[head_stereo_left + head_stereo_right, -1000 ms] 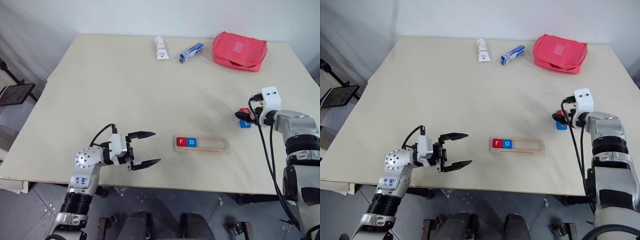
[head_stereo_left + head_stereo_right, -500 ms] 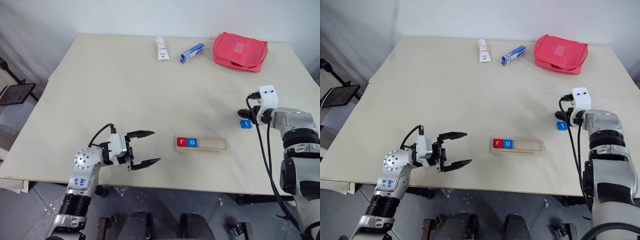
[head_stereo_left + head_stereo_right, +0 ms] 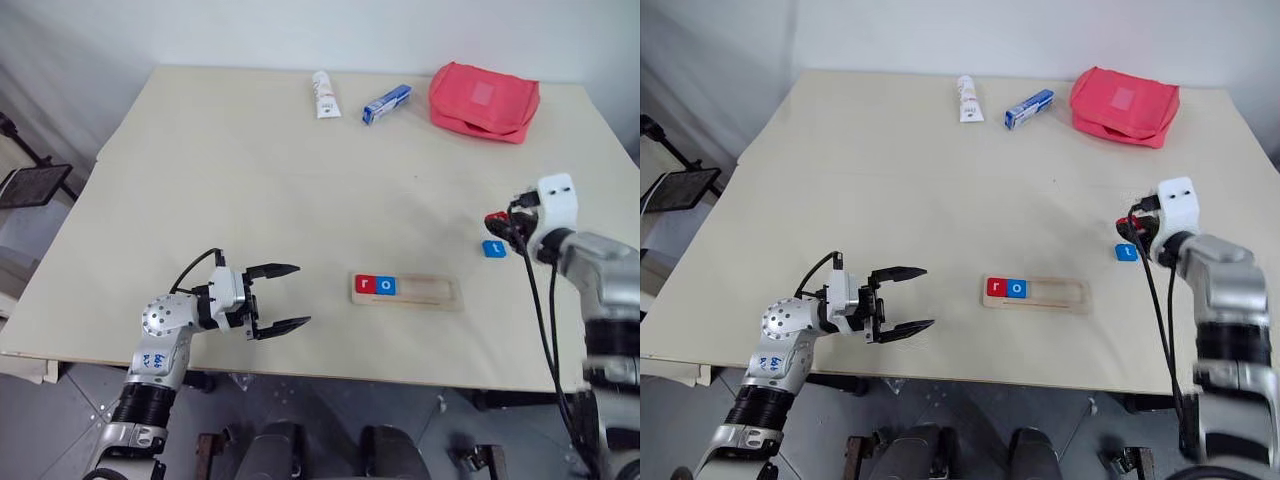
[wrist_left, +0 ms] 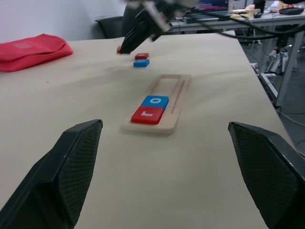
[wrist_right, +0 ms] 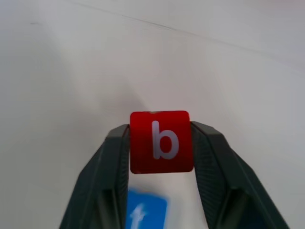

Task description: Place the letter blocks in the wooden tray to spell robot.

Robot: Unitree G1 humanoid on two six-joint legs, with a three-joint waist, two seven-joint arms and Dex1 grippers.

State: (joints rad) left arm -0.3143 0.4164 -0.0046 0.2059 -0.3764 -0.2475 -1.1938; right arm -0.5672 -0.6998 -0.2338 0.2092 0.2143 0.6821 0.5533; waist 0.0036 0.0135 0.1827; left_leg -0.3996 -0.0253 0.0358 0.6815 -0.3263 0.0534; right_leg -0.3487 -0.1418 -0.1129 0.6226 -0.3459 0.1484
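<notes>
While the right gripper (image 5: 161, 143) is clamped on the red "b" block (image 5: 161, 141), holding it clear of the table (image 3: 250, 170), the blue "t" block (image 3: 493, 248) lies on the tabletop just beneath and beside it. A further red block (image 4: 141, 56) lies just beside the "t" block. Wooden tray (image 3: 430, 292): near the table's front edge, with the red "r" block (image 3: 363, 284) at its left end and the blue "o" block (image 3: 385, 286) touching it; the remaining slots are unfilled. Left gripper (image 3: 284, 298): fingers spread wide, holding nothing, pointing toward the tray from its left. Far edge: a white tube (image 3: 323, 95), a blue-and-white box (image 3: 385, 103) and a red pouch (image 3: 484, 101).
</notes>
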